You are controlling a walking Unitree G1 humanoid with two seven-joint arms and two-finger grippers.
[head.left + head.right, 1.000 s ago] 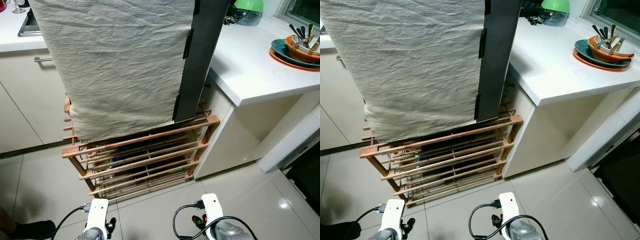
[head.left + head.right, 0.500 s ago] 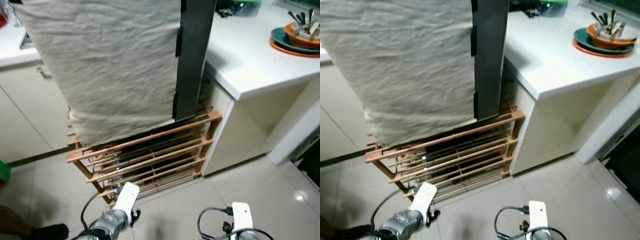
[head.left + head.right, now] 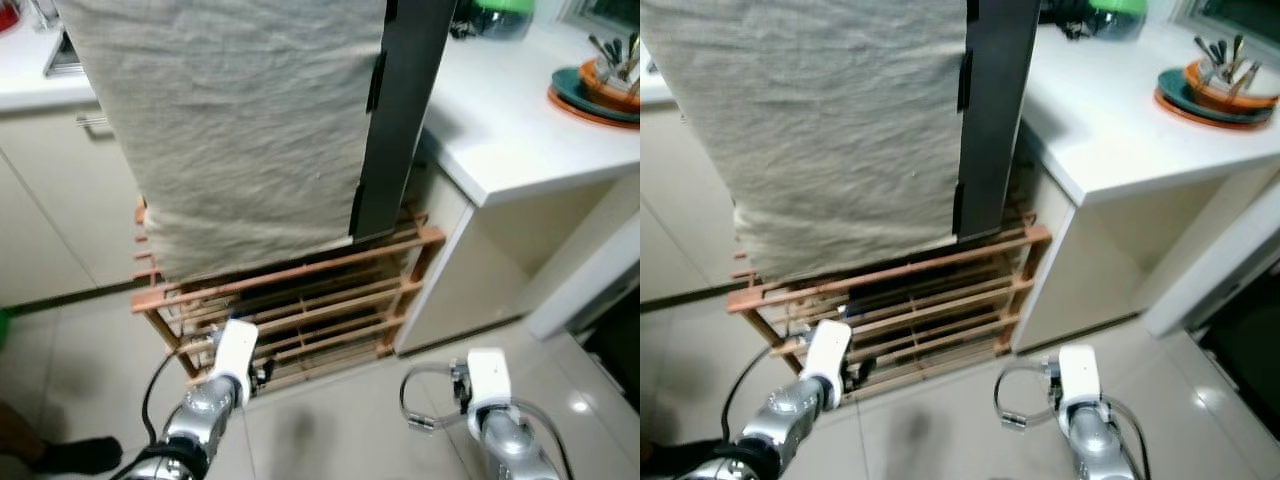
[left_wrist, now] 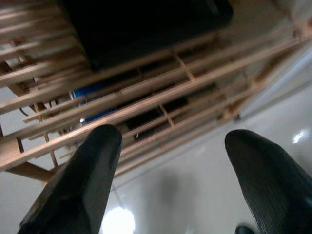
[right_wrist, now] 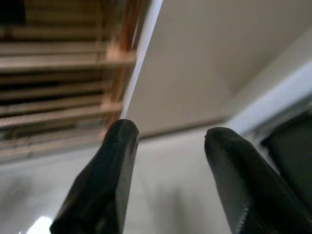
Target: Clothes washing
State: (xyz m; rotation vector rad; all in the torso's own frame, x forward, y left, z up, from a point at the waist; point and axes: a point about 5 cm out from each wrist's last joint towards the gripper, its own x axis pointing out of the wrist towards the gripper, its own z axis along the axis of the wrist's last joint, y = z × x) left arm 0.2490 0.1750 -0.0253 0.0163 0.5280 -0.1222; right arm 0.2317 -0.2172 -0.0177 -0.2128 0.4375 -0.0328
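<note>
Far left, a dark shoe [image 3: 75, 455] is seen on the tiled floor [image 3: 330, 420]. The left pincer [image 4: 168, 161] is raised before the wooden slatted rack [image 3: 300, 300], near its lower left corner; its fingers [image 4: 80, 180] are spread wide, with nothing between them. A blue object [image 4: 95, 100] is noted inside the rack, behind the slats. A large beige cloth [image 3: 230, 120] is draped over the rack, hanging down to its top rail, with a dark upright panel [image 3: 395, 110] just beside it on the right. The right pincer [image 5: 168, 146] is held low over the floor, near the rack's right end and the white table [image 3: 510, 130]; its fingers [image 5: 105, 180] are also spread apart and empty. Stacked plates with an orange bowl of utensils [image 3: 605, 85] are recorded at the table's far right.
</note>
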